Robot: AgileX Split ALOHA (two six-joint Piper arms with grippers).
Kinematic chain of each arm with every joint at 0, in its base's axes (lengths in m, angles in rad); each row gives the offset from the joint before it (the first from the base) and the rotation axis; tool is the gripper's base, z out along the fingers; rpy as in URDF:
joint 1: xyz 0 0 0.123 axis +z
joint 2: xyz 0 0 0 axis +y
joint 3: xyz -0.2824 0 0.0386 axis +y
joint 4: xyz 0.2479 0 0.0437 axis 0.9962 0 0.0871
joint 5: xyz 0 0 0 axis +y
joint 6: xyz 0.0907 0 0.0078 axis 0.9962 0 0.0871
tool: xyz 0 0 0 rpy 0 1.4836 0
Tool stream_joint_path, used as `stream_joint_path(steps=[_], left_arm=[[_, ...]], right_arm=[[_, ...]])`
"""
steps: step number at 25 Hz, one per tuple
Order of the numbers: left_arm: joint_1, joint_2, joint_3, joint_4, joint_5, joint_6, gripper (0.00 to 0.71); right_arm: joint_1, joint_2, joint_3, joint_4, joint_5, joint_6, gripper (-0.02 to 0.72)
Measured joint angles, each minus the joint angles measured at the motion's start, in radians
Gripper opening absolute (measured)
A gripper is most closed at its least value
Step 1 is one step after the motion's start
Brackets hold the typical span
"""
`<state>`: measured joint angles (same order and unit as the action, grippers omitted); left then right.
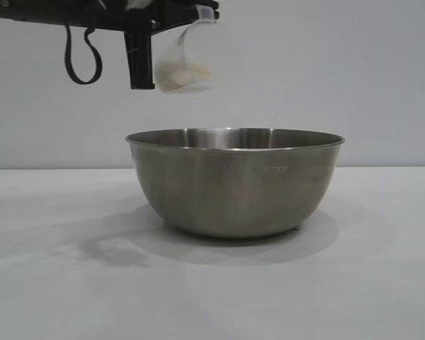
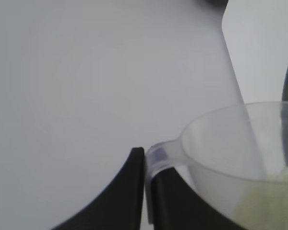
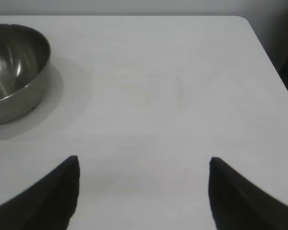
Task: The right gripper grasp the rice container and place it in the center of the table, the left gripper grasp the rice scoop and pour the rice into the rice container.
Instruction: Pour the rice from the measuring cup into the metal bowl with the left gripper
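The steel rice container (image 1: 234, 180) stands upright at the middle of the white table (image 1: 49, 283). High above its left rim my left gripper (image 1: 143, 67) is shut on the loop handle of the clear rice scoop (image 1: 184, 67). The scoop hangs tilted, with a heap of off-white rice (image 1: 180, 76) in its low end. In the left wrist view the two black fingers (image 2: 134, 191) pinch the scoop handle (image 2: 156, 158), and rice (image 2: 273, 196) lies in the cup. My right gripper (image 3: 144, 165) is open over bare table, well away from the rice container (image 3: 14, 72), with nothing between its fingers.
A black cable loop (image 1: 81, 60) hangs from the left arm at the top left of the exterior view. The table's far edge and rounded corner (image 3: 245, 21) show in the right wrist view.
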<state>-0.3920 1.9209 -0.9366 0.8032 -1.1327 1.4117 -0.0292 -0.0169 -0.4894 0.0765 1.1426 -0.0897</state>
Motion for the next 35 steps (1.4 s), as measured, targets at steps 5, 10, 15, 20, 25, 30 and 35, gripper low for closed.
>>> stream_joint_path(steps=[5, 10, 15, 20, 25, 30, 35], left_arm=[[-0.012, 0.0, 0.0, 0.027, 0.042, 0.167, 0.0], [-0.012, 0.0, 0.0, 0.031, 0.053, 0.334, 0.0], [-0.012, 0.0, 0.0, 0.031, 0.053, 0.478, 0.0], [-0.012, 0.0, -0.002, 0.089, 0.053, 0.549, 0.0], [-0.025, 0.0, -0.002, 0.129, 0.053, 0.633, 0.0], [-0.048, 0.0, -0.003, 0.131, 0.051, 0.691, 0.0], [-0.05, 0.0, -0.003, 0.132, 0.049, 0.697, 0.0]], right_arm=[[0.0, 0.0, 0.0, 0.0, 0.0, 0.0, 0.479], [0.0, 0.0, 0.0, 0.0, 0.0, 0.0, 0.479], [0.0, 0.0, 0.0, 0.0, 0.0, 0.0, 0.479], [0.0, 0.0, 0.0, 0.0, 0.0, 0.0, 0.479], [0.0, 0.0, 0.0, 0.0, 0.0, 0.0, 0.479], [0.0, 0.0, 0.0, 0.0, 0.0, 0.0, 0.479], [0.0, 0.0, 0.0, 0.0, 0.0, 0.0, 0.479]])
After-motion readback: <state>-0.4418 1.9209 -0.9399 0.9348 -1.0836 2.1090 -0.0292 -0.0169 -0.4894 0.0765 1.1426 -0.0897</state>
